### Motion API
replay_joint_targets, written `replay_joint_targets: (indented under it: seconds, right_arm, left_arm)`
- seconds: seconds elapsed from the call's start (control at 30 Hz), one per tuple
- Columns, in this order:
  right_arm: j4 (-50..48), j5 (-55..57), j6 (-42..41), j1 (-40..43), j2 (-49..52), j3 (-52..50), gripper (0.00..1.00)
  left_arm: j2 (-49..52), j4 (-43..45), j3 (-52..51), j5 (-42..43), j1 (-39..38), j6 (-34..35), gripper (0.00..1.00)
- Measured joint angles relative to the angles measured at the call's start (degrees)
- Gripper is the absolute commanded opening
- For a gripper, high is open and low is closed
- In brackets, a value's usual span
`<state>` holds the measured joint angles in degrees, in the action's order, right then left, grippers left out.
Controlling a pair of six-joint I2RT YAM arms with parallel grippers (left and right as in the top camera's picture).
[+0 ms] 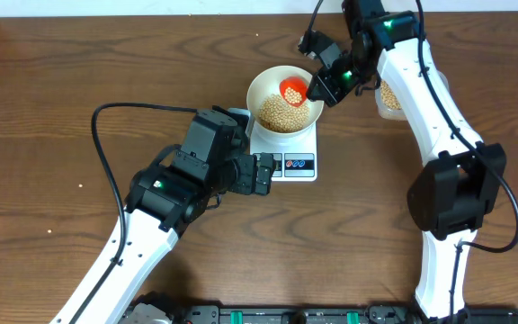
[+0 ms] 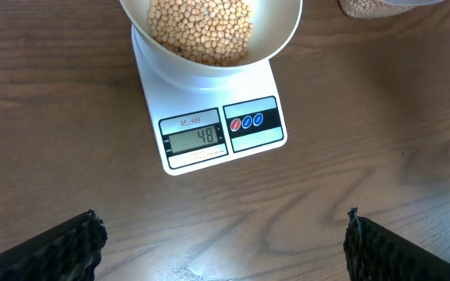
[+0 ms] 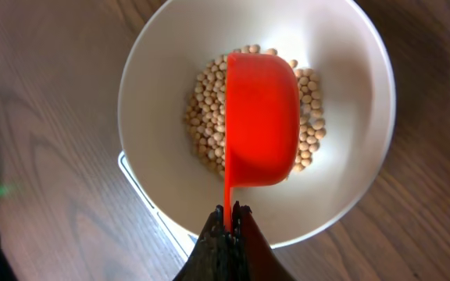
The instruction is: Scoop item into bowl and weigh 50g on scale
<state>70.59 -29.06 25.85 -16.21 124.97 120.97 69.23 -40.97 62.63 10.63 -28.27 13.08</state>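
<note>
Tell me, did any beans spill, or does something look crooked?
Nothing stands out. The beans lie in the bowl, the bowl sits on the scale, and I see none loose on the table around it. The right pincer holds the red scoop over the bowl by its handle.

Dark brown wood-grain table (image 1: 52, 90), evenly lit

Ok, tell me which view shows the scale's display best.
Left wrist: the display faces the camera, digits readable as 48. Overhead shows it tiny, unreadable; right wrist shows only a corner of the scale under the bowl.
</note>
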Motion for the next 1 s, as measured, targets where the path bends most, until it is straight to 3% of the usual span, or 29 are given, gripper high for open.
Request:
replay_joint_targets:
  seconds: [0.6,1.0]
  right_arm:
    - [-0.6,0.7,6.0,-0.2,-1.6,0.1,0.01]
    - [-0.6,6.9,6.5,-2.7,-1.6,0.1,0.01]
  left_arm:
    - [0.0,0.0,0.0,0.0,0.0,0.0,1.0]
    - [0.0,0.0,0.0,0.0,0.0,0.0,1.0]
